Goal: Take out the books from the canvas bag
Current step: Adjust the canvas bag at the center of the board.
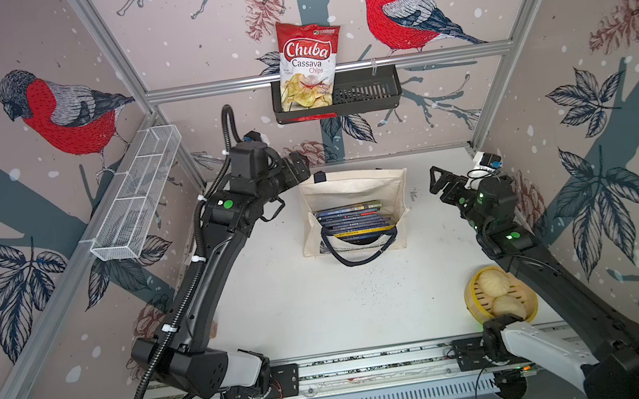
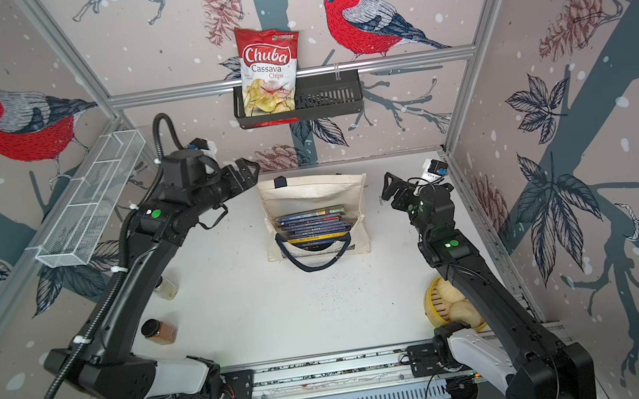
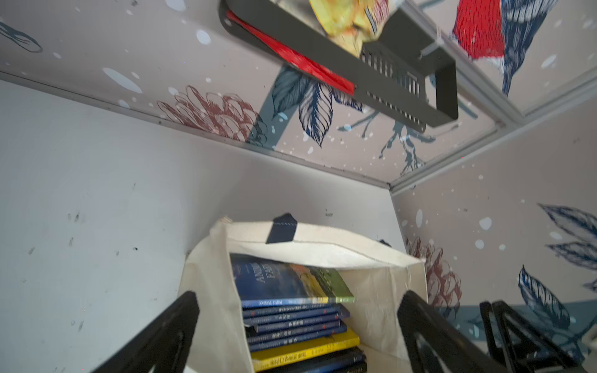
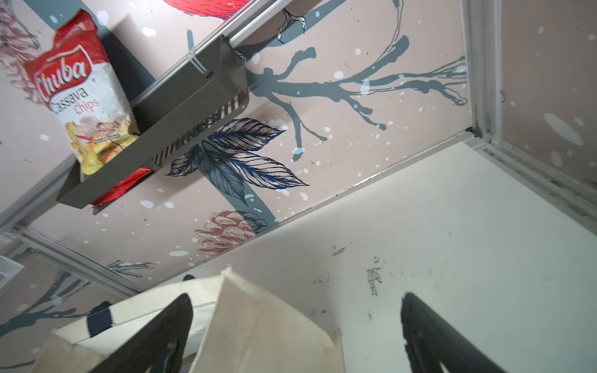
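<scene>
Both grippers, left and right, are seen wide open and empty, flanking the bag, where the books are stacked inside. If the soft wall or loose strap is pinched instead, the bag could be dragged along.

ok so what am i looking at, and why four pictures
Two black robot arms stand at a white table. Two pictures come from two cameras overhead; the other two from a camera on each arm's wrist. Each arm ends in a pinching tool: the left tool and right tool are both open and hold nothing, one on each side of a canvas bag. Its mouth is open, with a stack of books showing inside. Also there: a steamer of buns by the right arm, and a chips bag in a black rack on the back wall.
</scene>
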Motion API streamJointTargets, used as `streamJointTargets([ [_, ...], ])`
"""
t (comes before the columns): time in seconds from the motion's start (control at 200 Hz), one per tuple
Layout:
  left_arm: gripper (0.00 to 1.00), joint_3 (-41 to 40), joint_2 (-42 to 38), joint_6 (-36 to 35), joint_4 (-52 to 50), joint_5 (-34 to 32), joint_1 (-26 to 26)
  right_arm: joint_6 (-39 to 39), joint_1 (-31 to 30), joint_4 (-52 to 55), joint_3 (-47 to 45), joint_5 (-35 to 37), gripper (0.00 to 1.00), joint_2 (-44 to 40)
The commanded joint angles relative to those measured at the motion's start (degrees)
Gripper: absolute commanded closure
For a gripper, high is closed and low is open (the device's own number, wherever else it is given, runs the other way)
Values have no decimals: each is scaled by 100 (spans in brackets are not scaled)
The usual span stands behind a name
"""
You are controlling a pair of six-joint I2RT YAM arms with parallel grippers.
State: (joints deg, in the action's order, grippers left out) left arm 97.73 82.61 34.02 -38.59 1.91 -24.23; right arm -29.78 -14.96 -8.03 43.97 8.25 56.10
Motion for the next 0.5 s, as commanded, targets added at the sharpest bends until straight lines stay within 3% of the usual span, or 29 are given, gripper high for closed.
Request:
streamJointTargets([
  [0.0,2,194,215,-218,-1146,-503,-175,209,-31,64,3,330,0,-90],
  [0.225,3,183,789,-499,-1511,-940,-293,259,-107,115,60,345,0,-81],
  [0.32,3,188,1015,-432,-1542,-734,-344,320,-196,94,52,361,0,-99],
  [0.495,3,88,1402,-585,-1605,-1199,-579,436,-350,128,98,393,0,-20],
])
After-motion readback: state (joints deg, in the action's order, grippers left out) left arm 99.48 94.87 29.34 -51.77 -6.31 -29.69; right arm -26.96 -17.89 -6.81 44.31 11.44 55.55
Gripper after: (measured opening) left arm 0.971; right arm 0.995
